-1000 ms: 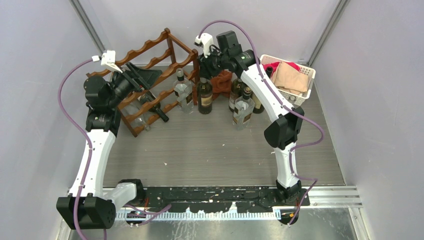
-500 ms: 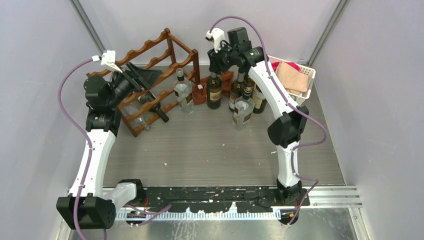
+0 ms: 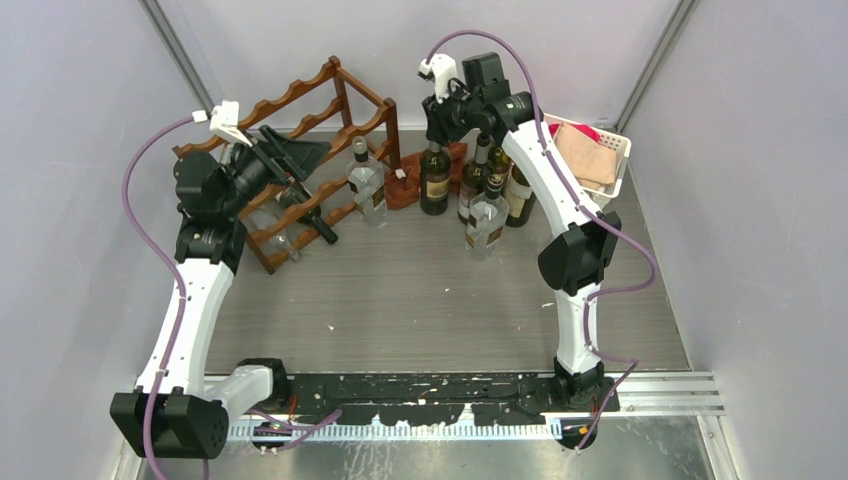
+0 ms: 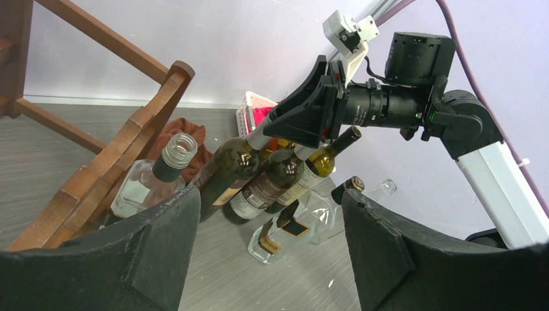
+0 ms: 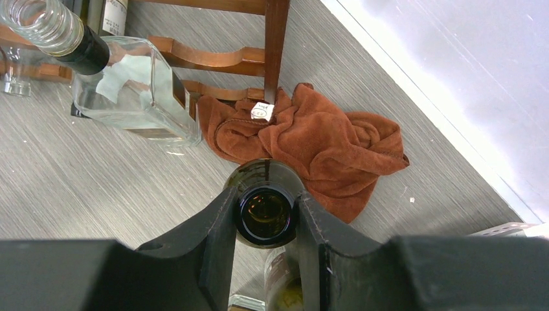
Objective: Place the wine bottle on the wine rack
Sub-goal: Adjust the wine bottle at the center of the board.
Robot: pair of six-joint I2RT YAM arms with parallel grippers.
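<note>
Right tool (image 5: 267, 214) pinches the neck of dark glass wine bottle (image 3: 434, 186), right of brown wooden wine rack (image 3: 300, 100), probably about to let go; left tool (image 4: 268, 201) gapes, empty.

Soft, even light from overhead filled the booth where I worked, leaving only faint shadows on the grey tabletop (image 3: 420, 290). In my right wrist view the pale wall (image 5: 453, 65) burned out to white glare, and the fingers (image 5: 217, 249) of my right claw (image 5: 265, 204) sat dark and soft-edged either side of the sharply focused wine bottle (image 5: 259, 172). My left claw (image 4: 270, 194) showed as unlit black masses.
</note>
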